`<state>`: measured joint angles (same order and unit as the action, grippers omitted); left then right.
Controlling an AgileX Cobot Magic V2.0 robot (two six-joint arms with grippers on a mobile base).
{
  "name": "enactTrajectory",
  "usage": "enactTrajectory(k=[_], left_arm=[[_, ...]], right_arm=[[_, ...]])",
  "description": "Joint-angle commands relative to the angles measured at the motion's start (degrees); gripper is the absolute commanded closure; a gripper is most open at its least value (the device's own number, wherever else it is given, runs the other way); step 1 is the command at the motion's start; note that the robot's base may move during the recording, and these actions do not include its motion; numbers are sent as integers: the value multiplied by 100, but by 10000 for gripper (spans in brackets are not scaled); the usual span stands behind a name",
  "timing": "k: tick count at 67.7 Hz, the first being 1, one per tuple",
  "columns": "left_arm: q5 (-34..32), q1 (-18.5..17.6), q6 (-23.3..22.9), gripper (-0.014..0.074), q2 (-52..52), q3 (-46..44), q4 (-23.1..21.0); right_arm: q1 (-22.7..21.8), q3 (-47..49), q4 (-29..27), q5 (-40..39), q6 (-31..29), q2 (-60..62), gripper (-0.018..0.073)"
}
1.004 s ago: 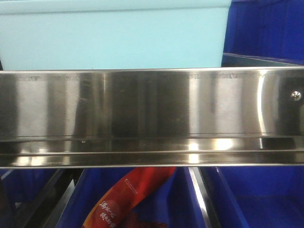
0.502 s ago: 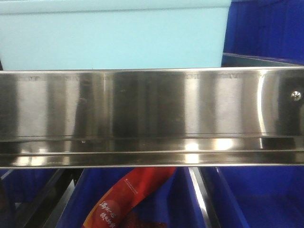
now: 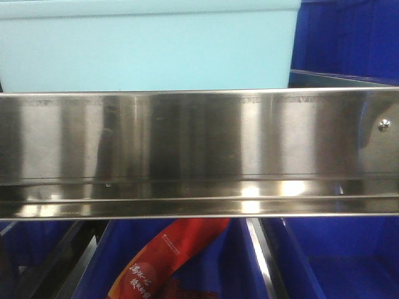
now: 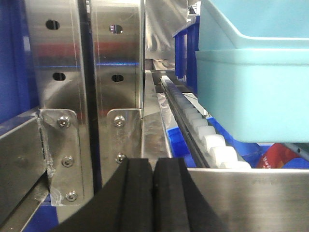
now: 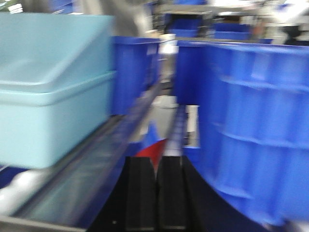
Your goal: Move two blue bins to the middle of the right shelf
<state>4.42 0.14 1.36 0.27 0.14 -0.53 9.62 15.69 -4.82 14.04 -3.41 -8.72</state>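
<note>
A dark blue bin fills the right of the blurred right wrist view, and a second dark blue bin stands behind, left of centre. In the front view a dark blue bin shows at the top right, above the steel shelf beam. My right gripper is shut and holds nothing, low between the shelf rail and the near blue bin. My left gripper is also shut and holds nothing, in front of a steel rail.
Stacked light blue bins sit on the roller track; they also appear as a light blue bin above the beam. Steel posts stand at the left. Below the beam a red packet lies in a dark blue bin.
The front view has shifted slightly, with the beam's screw drifting a few pixels left. Nothing was gripped or released.
</note>
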Motion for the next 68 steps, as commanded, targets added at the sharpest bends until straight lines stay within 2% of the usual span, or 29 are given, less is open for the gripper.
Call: enactTrajectory(k=[1, 8, 16, 25, 33, 41, 68], left_arm=[[-117, 22, -4, 708, -27, -14, -35], [-117, 22, -4, 708, -27, -14, -35], [-117, 22, -4, 708, -27, -14, -35], [-117, 22, -4, 708, -27, -14, -35], [-117, 22, -4, 708, -27, -14, -35], [-117, 22, -4, 708, -27, -14, -35], [-117, 22, -4, 708, -27, -14, -35]], right_arm=[[-528, -374, -292, -441, -122, 171, 721], [-922, -883, -369, -561, -122, 472, 721], [-1126, -1349, -368, -647, -122, 863, 721], [-1126, -1569, -368, -1079, -122, 872, 721], [-1126, -1569, -335, -937, -122, 872, 721], [-1126, -1569, -71, -915, -122, 872, 721], [-1104, -1569, -57, -890, -122, 872, 721]])
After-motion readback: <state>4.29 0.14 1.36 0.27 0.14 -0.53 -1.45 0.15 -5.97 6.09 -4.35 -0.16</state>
